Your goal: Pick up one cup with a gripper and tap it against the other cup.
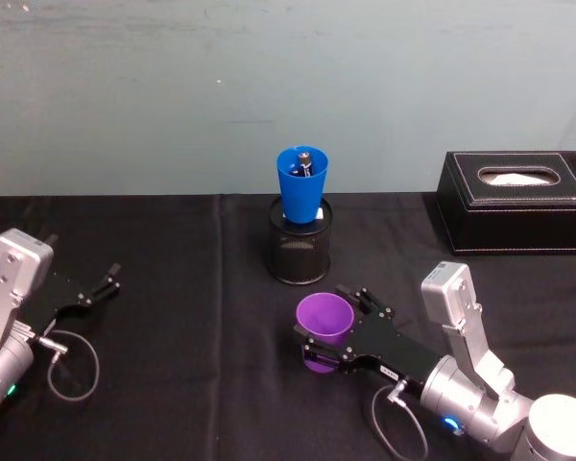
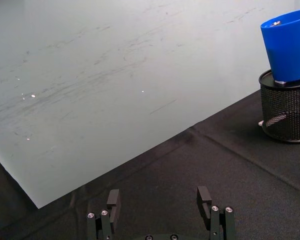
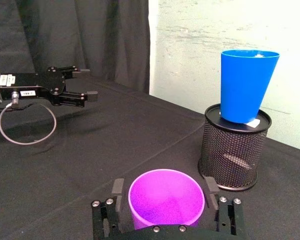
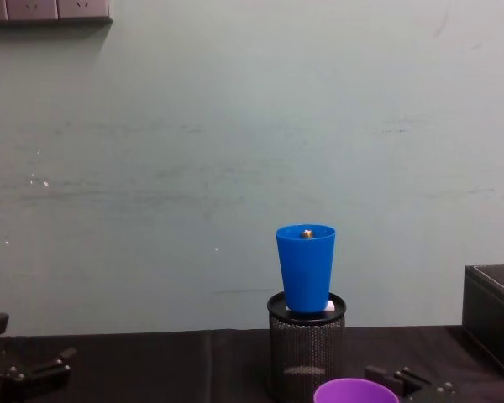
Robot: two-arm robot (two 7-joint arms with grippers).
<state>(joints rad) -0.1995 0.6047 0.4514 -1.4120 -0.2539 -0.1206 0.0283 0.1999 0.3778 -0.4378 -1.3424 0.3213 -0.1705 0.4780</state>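
Right black two-fingered gripper (image 1: 328, 333) on its silver-grey arm reaches in from the robot's right over the black cloth-covered table (image 1: 173, 317). Its fingers (image 3: 118, 192) sit on either side of the plain purple plastic tumbler (image 1: 324, 329), one at each wall, open around it. The tumbler is upright, mouth up, interior empty as seen in the right wrist view (image 3: 166, 199). Chest view shows only its rim at the lower edge (image 4: 355, 391).

Plain bright blue plastic tumbler (image 1: 301, 184) stands upright on the closed top of an upturned black wire-mesh pen holder (image 1: 300, 254), so it sits raised above the table. A small dark object shows inside the blue tumbler (image 4: 306, 267); what it is cannot be told. Holder and blue tumbler stand behind the purple tumbler, near but not touching.

Left black gripper (image 1: 108, 280) lies low at the table's left side, well apart from both cups, fingers spread apart with nothing between them (image 2: 160, 207).

Black leather-look tissue box (image 1: 516, 202) sits at the far right of the table, against the pale green wall (image 1: 173, 86).
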